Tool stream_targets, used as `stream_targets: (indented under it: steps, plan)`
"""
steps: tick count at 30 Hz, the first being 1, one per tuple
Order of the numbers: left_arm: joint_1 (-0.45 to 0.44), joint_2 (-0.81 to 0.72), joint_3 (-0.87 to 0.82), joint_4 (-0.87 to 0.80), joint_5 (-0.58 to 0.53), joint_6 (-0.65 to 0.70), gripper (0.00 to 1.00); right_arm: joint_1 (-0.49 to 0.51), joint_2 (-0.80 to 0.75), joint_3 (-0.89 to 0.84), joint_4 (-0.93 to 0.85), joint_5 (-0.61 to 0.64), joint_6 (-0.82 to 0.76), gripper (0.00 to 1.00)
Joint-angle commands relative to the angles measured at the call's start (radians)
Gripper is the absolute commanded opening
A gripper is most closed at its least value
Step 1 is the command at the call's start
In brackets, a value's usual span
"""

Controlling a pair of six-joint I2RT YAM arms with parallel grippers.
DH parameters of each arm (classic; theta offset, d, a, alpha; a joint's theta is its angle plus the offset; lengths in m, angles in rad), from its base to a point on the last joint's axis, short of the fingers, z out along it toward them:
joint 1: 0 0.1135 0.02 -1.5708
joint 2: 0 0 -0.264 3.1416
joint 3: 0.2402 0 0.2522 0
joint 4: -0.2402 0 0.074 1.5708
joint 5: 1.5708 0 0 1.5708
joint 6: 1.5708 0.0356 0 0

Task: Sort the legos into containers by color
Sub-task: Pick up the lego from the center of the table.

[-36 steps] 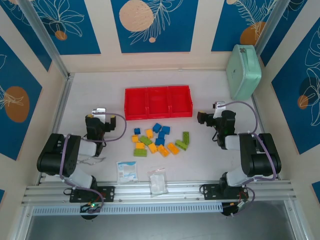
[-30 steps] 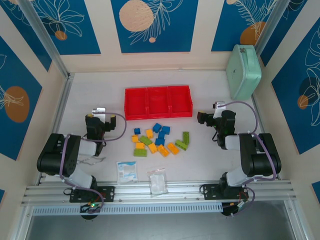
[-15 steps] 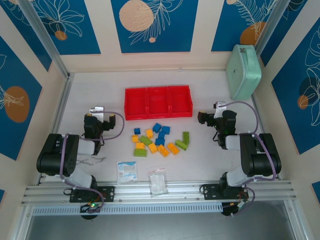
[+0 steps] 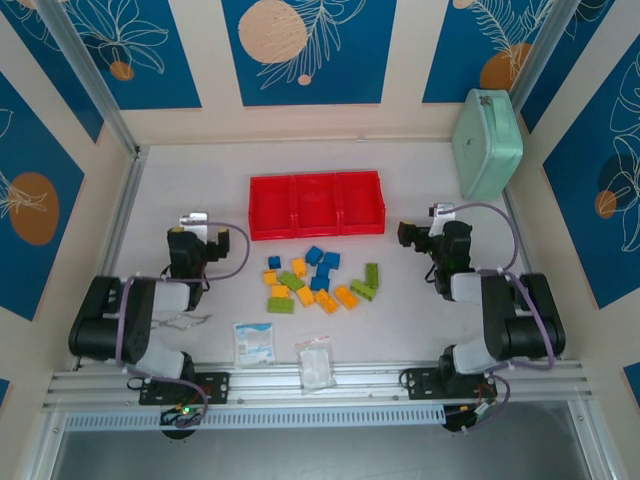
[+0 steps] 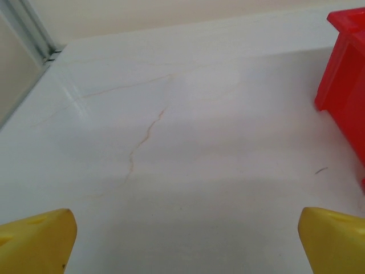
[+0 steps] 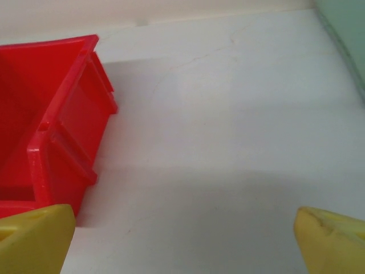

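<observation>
Yellow-padded, spread wide, holding nothing: left gripper (image 4: 197,224), toward the left edge of the surface (image 4: 200,170), near the left end of the red tray (image 4: 300,231). Liable to clip the tray's end wall on a careless swing inward and shove it askew.

Next, mid-surface, between tray and near edge: the legos (image 4: 321,272), yellow, blue and lime green, loosely bunched, several touching. None sorted yet; all three containers (image 4: 316,198) bare. Easy to pinch two neighbours at once, or to nudge one brick into the next and scatter the bunch, with pads (image 5: 34,242) this wide among pieces so close. Easy too to release over a divider and lose a brick into the wrong colour's compartment.

Close to the near edge, two clear packets (image 4: 254,343): apart from the bricks, yet under any low reach from that edge. Better passed over than dragged through.

Right gripper (image 4: 410,234): equally spread and empty, toward the right edge, near the tray's right end. Same danger to the wall; also of both grippers meeting over the one small bunch. Far right corner: mint-green case (image 4: 487,143), well apart from the bricks, blocking nothing.
</observation>
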Motion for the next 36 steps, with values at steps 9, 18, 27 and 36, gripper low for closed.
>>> stream_targets:
  steps: [9,18,27,36]
  plan:
    - [-0.09,-0.161,0.709,-1.274,0.055,-0.302,0.99,-0.172,-0.443,0.455,-1.116,-0.263,0.471,0.99]
    - [-0.2,-0.376,0.653,-1.55,0.323,-0.36,0.99,0.112,-0.423,0.529,-1.478,-0.319,0.591,0.94]
    - [-0.2,-0.631,0.483,-1.62,0.379,-0.394,0.99,0.375,-0.132,0.568,-1.466,-0.175,0.616,0.89]
    - [-0.209,-0.709,0.472,-1.605,0.447,-0.402,0.99,0.422,0.157,0.717,-1.482,-0.082,0.567,0.79]
